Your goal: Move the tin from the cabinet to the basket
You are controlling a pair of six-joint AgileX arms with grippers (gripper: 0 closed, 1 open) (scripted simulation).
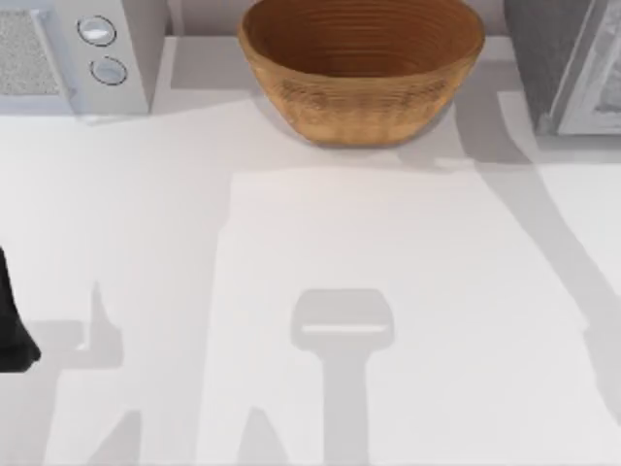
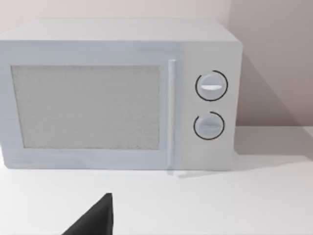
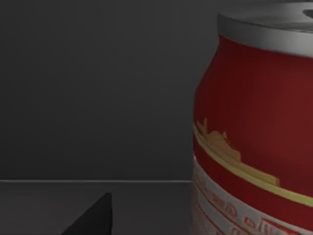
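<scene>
The tin (image 3: 254,127) stands nearest the right wrist camera, upright on the dark floor of the cabinet (image 3: 98,88), cut off at the frame's edge so that part of its body and top stays hidden. It has a deep red wall, a yellow band, red lettering too blurred to read near its foot, and a shiny silver rim. A black wedge of the right hand (image 3: 93,218) juts in at the edge of that view, beside the tin and apart from it; I cannot tell whether that hand is spread or pressed together.

From above, the cabinet (image 1: 568,68) is a grey box at the tabletop's far right corner, cropped by the frame, its inside hidden. The left arm (image 1: 15,320) shows as a black shape at the left edge. A black corner of the left hand (image 2: 95,218) shows in the left wrist view; I cannot tell its state either.

The tabletop (image 1: 310,291) is plain white, crossed by grey shadows, against a pale wall. The basket (image 1: 361,68), brown woven wicker, sits at the far middle. A white microwave (image 2: 117,93) with 2 round dials (image 2: 211,86) stands at the far left.
</scene>
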